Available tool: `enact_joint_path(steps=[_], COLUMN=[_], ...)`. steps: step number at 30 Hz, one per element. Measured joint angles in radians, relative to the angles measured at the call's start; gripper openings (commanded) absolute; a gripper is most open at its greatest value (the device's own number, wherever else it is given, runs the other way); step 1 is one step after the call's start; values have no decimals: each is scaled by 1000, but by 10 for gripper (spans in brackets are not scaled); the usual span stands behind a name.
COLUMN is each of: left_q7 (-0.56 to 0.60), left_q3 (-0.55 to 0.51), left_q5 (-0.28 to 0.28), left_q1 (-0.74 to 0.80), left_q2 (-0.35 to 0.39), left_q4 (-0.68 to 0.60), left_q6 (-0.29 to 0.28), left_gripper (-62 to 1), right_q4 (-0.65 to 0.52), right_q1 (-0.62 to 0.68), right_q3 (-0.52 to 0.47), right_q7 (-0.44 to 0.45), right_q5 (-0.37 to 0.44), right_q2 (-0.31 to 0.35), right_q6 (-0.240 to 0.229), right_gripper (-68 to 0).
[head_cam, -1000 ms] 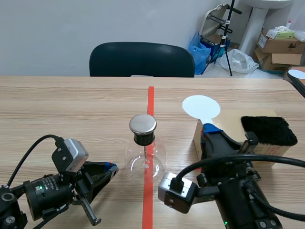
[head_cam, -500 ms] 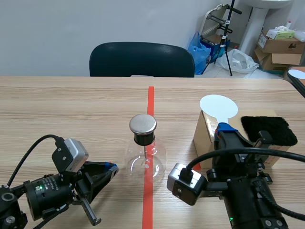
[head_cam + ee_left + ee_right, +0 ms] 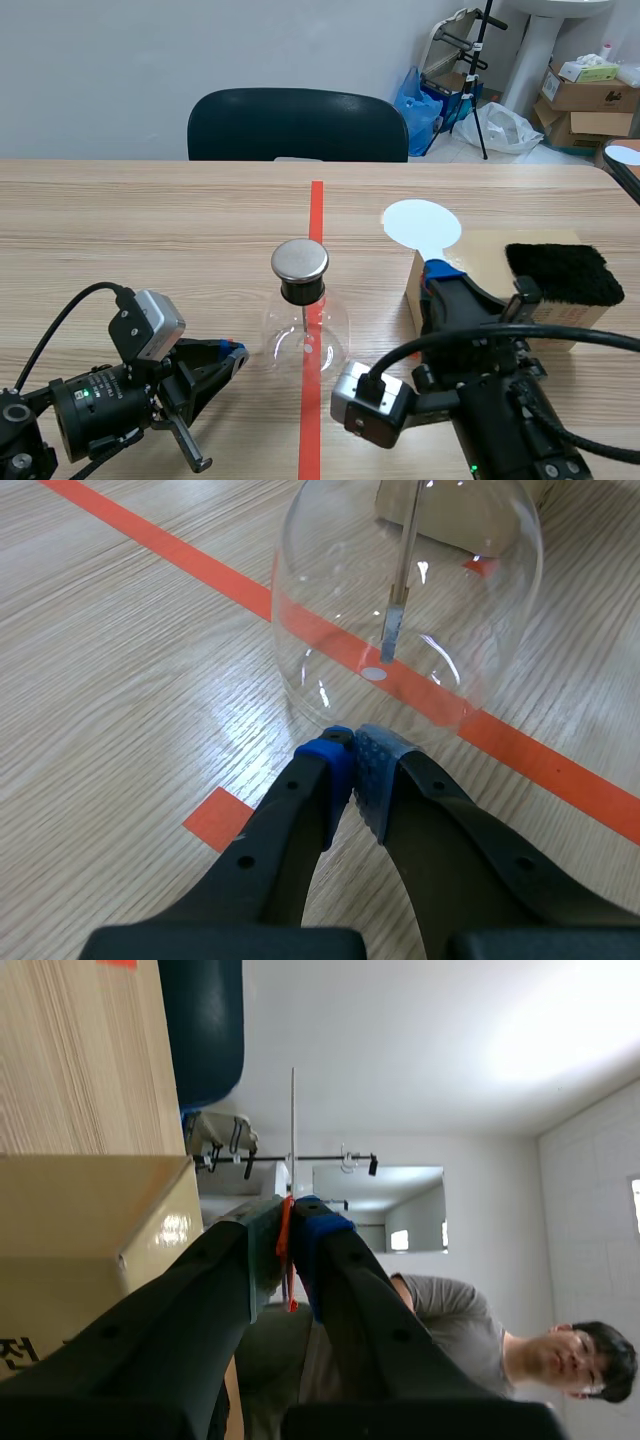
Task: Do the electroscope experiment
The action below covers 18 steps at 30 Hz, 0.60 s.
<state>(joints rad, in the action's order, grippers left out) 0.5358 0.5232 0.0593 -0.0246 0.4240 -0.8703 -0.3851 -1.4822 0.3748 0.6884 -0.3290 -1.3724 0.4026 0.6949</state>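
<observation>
Quick pass from my console. The clear glass round flask electroscope (image 3: 305, 335) stands at the table's middle on the orange-red tape line (image 3: 316, 210), upright. It has a black stopper and a flat silver metal cap (image 3: 299, 260) on top. In the left wrist view I see a thin rod hanging down inside the bulb.

The left gripper (image 3: 235, 352) lies low on the table at 8 o'clock from the flask. Its blue-padded fingers are pressed together with nothing between them. The tips are just beside the glass wall; I cannot tell if they touch. A small tape square (image 3: 220, 818) lies beside that gripper.

The right gripper (image 3: 440, 270) is at 3 o'clock from the flask, pointing away from me toward 12. It is pinching the white round disc paddle (image 3: 422, 222) by its thin orange stem, which shows edge-on between the two pads in the right wrist view. The disc is held up at 2 o'clock from the cap, apart from it, over the far-left corner of the tan cardboard box (image 3: 480, 250).

A black fuzzy pad (image 3: 565, 272) lies on the box at 3 o'clock from the disc. A dark chair (image 3: 298, 125) stands at 12 o'clock past the table. A person in a grey shirt (image 3: 440, 1310) shows beyond the right gripper.
</observation>
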Motion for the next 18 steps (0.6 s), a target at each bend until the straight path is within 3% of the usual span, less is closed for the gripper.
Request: enact_joint_path(steps=[11, 18], left_q7=[0, 0], left_q3=[0, 0], left_q5=[0, 0], left_q1=[0, 0], left_q2=[0, 0], left_q4=[0, 0], left_q6=[0, 0], left_gripper=[-581, -581], right_q4=[0, 0], right_q1=[0, 0], right_q3=[0, 0], right_q7=[252, 363], right_q5=[0, -1], right_q2=[0, 0], right_q6=[0, 0], right_gripper=[-665, -665])
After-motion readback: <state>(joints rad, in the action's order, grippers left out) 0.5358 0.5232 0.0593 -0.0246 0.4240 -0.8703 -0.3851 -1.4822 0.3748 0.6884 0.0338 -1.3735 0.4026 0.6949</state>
